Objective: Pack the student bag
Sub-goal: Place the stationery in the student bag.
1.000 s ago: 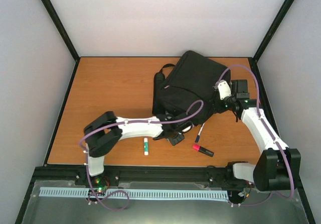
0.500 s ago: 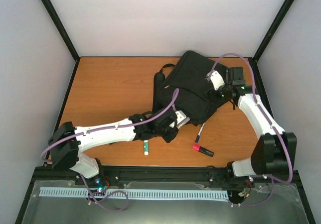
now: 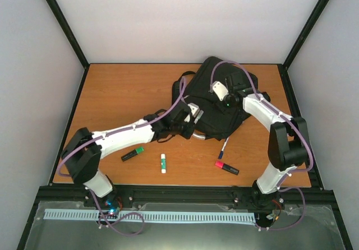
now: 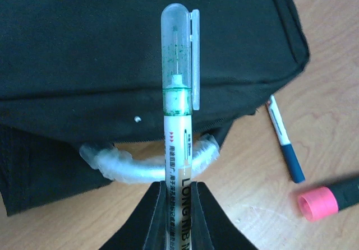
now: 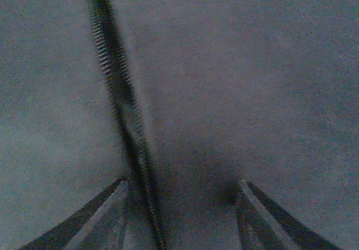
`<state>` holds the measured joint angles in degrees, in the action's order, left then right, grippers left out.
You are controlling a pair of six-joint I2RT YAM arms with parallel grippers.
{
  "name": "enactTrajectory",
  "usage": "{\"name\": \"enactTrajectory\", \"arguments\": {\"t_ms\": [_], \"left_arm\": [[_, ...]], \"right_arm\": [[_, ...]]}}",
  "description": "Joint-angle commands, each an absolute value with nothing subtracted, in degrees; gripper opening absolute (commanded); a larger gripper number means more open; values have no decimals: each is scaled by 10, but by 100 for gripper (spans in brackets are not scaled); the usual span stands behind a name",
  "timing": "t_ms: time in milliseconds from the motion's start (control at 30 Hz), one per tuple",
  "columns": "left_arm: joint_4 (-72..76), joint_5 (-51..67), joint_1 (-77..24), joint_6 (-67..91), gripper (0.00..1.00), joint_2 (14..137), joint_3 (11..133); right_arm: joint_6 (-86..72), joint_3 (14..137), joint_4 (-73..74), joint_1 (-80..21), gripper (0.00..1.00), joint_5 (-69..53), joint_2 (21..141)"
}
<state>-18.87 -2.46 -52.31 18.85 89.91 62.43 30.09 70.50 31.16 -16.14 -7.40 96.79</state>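
The student bag is a large black backpack lying at the back right of the table. My left gripper is shut on a white marker pen with a clear cap and green ink. The pen points at the bag's near edge, above its grey loop handle. My right gripper is down on top of the bag. In the right wrist view its jaws stand open against the dark fabric, with a zip seam running beside the left finger.
On the wooden table near the bag lie a blue pen, a pink highlighter, a white glue stick and a green highlighter. Black frame posts and white walls bound the table.
My left arm has stretched forward, carrying the pen up to the bag's near edge. My right arm has swung left onto the bag and its jaws have narrowed.
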Motion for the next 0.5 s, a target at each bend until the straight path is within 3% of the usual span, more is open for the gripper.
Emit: {"name": "enactTrajectory", "arguments": {"t_ms": [0, 467], "left_arm": [[-163, 30, -471, 189, 1, 953, 693], [-186, 154, -422, 165, 1, 1103, 847]], "right_arm": [[297, 735, 282, -180, 47, 9, 995], [286, 744, 273, -182, 8, 24, 989]]}}
